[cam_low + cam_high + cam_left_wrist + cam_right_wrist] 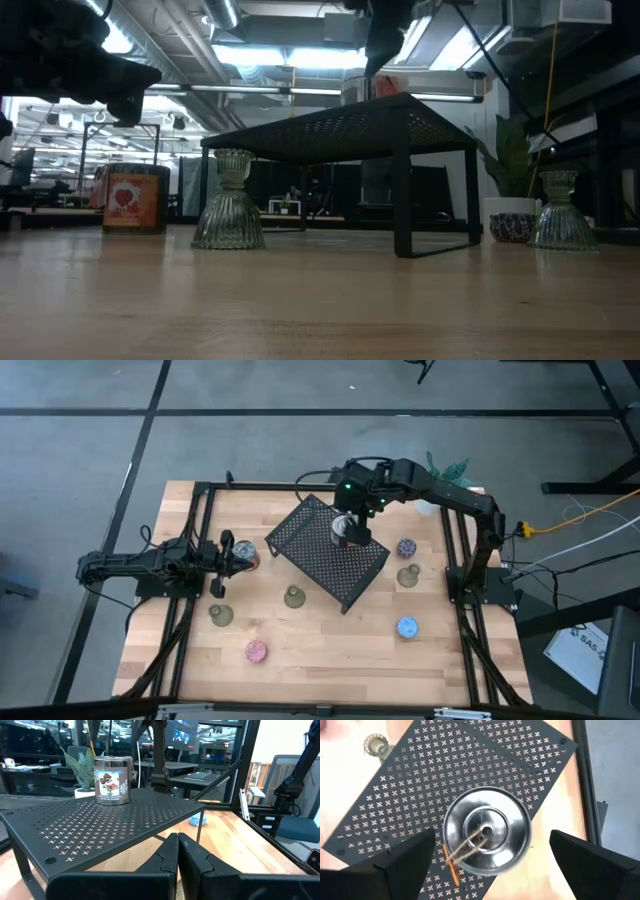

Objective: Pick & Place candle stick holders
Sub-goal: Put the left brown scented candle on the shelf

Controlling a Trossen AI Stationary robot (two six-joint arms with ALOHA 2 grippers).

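Candle stick holders lie scattered on the wooden table (pixel 330 650) around a black perforated rack (pixel 320 555): purple (pixel 406 547), blue (pixel 407 627), pink (pixel 256 651) and olive-green ones (pixel 294 597). A silver tin (pixel 486 830) stands on the rack, the right gripper (pixel 350 525) spread wide directly above it. The left gripper (pixel 225 556), fingers pressed together, waits beside the rack.

A: So what sits where on the table (pixel 330 650)?

B: The perforated rack (pixel 310 550) is in the middle with a tin (pixel 343 530) on it, right gripper (pixel 360 525) directly above. Candle stick holders (pixel 294 597) are scattered in front and to the right.

A: Left side?

B: Another tin (pixel 246 554) just ahead of the left gripper (pixel 226 556).
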